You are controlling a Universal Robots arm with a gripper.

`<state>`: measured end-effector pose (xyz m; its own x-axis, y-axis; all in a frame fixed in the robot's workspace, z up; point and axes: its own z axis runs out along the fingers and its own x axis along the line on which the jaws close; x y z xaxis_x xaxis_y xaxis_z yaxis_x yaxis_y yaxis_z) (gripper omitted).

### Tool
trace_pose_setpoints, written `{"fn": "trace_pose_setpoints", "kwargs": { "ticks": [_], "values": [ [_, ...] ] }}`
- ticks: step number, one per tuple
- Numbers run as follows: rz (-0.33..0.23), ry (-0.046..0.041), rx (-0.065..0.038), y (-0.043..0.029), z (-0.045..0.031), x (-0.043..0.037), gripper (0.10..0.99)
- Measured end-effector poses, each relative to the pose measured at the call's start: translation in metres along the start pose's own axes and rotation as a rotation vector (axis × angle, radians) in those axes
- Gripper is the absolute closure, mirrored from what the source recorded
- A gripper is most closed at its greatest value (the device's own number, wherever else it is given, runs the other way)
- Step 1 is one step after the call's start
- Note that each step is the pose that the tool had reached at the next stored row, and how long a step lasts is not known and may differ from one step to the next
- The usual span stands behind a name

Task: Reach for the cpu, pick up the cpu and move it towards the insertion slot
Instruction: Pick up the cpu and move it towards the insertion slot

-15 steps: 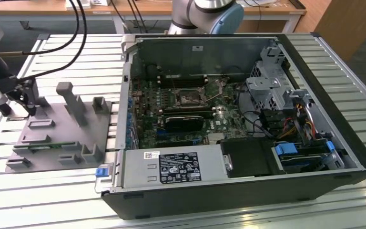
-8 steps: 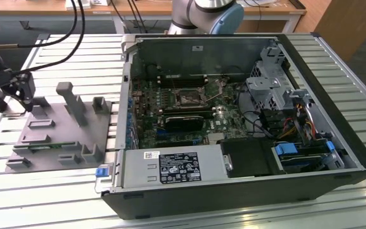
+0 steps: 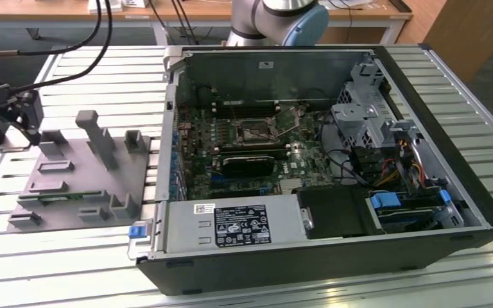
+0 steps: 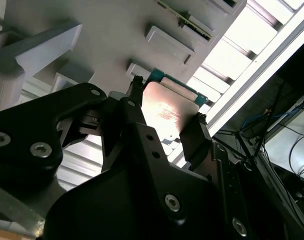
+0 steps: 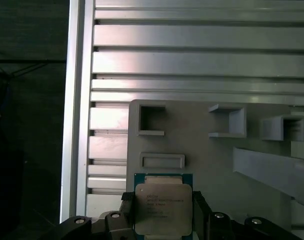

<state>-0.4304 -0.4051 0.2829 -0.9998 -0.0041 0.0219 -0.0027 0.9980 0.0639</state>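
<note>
The cpu, a flat square chip with a shiny silver top and a green rim, sits between the black fingers of my gripper in both wrist views. One finger presses each side of the cpu, so the gripper is shut on it. The chip is over the near corner of the grey fixture plate; it is lifted clear. In the exterior view my gripper is at the left, above the plate. The insertion slot lies inside the open computer case, well to the right.
Upright grey blocks and posts stand on the fixture plate. The open computer case has tall walls, a power supply at the front and drive cages on the exterior view's right. Cables hang near my arm. The table is slatted metal.
</note>
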Motion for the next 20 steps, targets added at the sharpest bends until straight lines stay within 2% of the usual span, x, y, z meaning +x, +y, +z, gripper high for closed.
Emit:
{"fn": "trace_pose_setpoints", "kwargs": {
  "ticks": [4,10,16,20],
  "values": [
    [0.000,-0.0001,0.000,0.0008,-0.0070,0.0001,0.541],
    [0.000,0.0000,0.000,0.0023,-0.0219,0.0005,0.541],
    [0.000,-0.0001,0.000,0.0043,-0.0406,0.0010,0.541],
    [0.000,-0.0001,0.000,0.0065,-0.0567,0.0013,0.541]
  ]
}}
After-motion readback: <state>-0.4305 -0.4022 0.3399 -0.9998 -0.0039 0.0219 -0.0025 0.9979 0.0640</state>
